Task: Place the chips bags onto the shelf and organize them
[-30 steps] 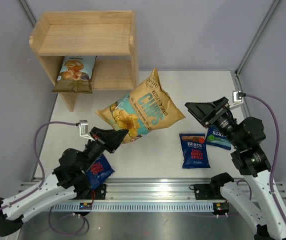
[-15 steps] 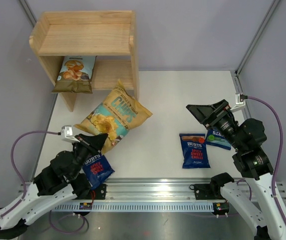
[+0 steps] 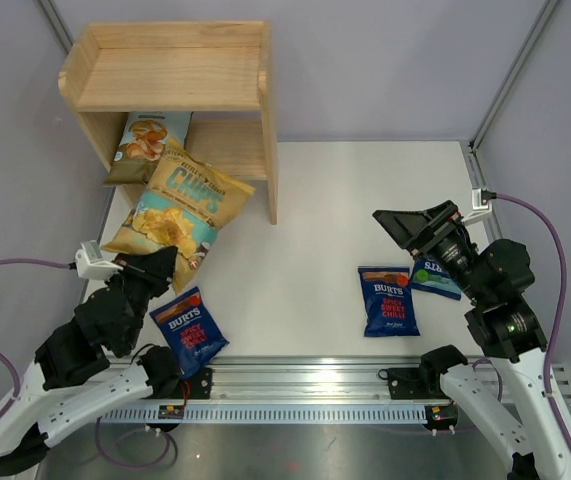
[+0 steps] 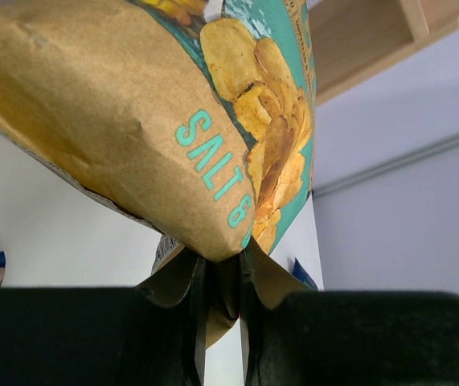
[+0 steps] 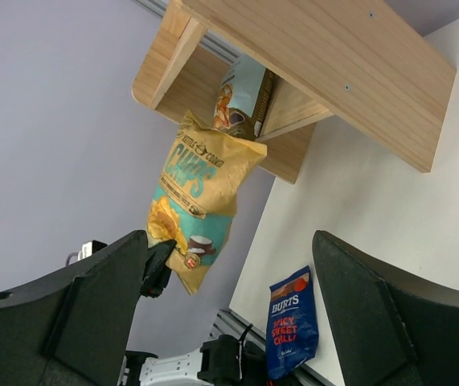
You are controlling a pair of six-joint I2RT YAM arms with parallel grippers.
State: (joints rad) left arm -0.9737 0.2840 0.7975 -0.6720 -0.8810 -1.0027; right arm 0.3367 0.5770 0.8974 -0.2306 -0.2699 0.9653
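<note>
Lettering on the yellow bag (image 3: 177, 205) reads "CHIPS" in teal, and my left wrist view shows "SALT &" near its bottom corner. My left gripper (image 3: 158, 263) is pinched tight on that crinkled bottom seam, holding the bag up in front of the pale pine shelf (image 3: 165, 78), top edge near the lower tier where the light-blue bag (image 3: 150, 140) sits. A glossy dark-blue "BURTS" bag (image 3: 189, 330) lies flat by my left arm. A second Burts bag (image 3: 386, 300) reads "SPICY SWEET CHILLI". My right gripper (image 3: 390, 222) hangs with its fingers wide apart, holding nothing.
</note>
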